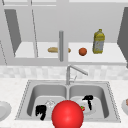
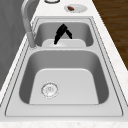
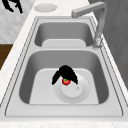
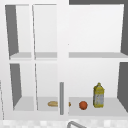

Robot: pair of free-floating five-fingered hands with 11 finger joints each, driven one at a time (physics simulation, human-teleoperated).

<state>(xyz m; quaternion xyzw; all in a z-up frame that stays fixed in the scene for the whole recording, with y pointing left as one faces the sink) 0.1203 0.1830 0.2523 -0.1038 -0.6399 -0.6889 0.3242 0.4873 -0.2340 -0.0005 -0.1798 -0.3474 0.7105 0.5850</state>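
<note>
My right hand (image 1: 88, 99) hangs in the right basin (image 1: 100, 93) over a white plate (image 3: 81, 93). Its fingers point straight down and spread to either side of a small red strawberry (image 3: 65, 81) on the plate. They are not curled round it. From the left, that right hand (image 2: 61, 33) shows in the far basin, fingertips near the plate. From the right, the same right hand (image 3: 64, 73) arches over the strawberry (image 1: 82, 108). My left hand (image 1: 40, 111) floats idle at the sink's front left, fingers relaxed downward, holding nothing. That left hand (image 3: 13, 5) hangs off the counter's front.
A large red ball (image 1: 67, 115) covers the sink's front rim. The faucet (image 1: 75, 70) swings over the right basin. Plates sit on the counter at left (image 1: 3, 110) and right (image 1: 124, 106). The open cabinet holds a bread roll (image 1: 53, 49), an orange fruit (image 1: 82, 51) and a yellow bottle (image 1: 98, 41).
</note>
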